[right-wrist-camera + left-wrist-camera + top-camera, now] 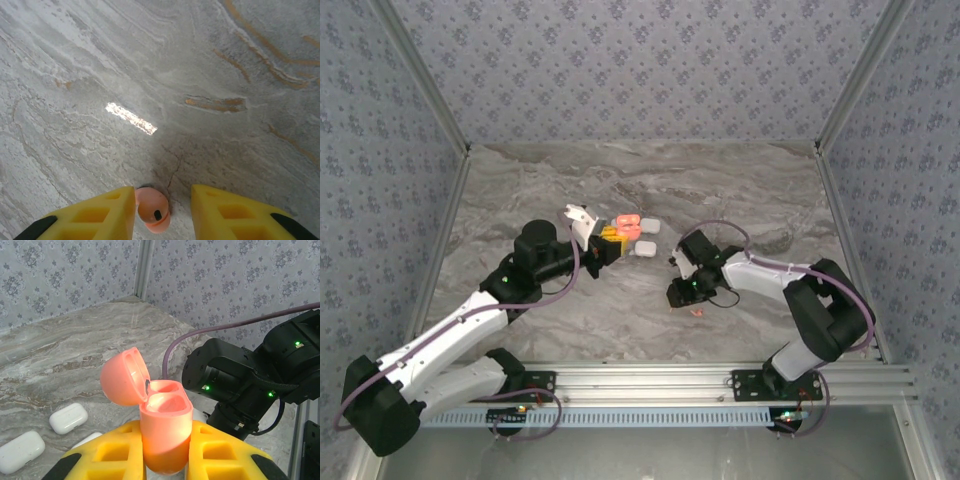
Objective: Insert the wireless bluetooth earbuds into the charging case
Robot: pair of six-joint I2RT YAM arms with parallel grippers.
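As white cases (68,418) rest, arm (225,372) looms.

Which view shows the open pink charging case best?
Left wrist: the pink charging case sits close-up between yellow fingers, lid open, both wells visible. Top external shows the case as a small, distant pink spot.

A grey marble-veined tabletop (650,180) spreads from centre; blue-grey floral wallpapered walls (640,60) close it at nine, twelve and three o'clock, and a ribbed aluminium rail (650,378) borders it at six o'clock.
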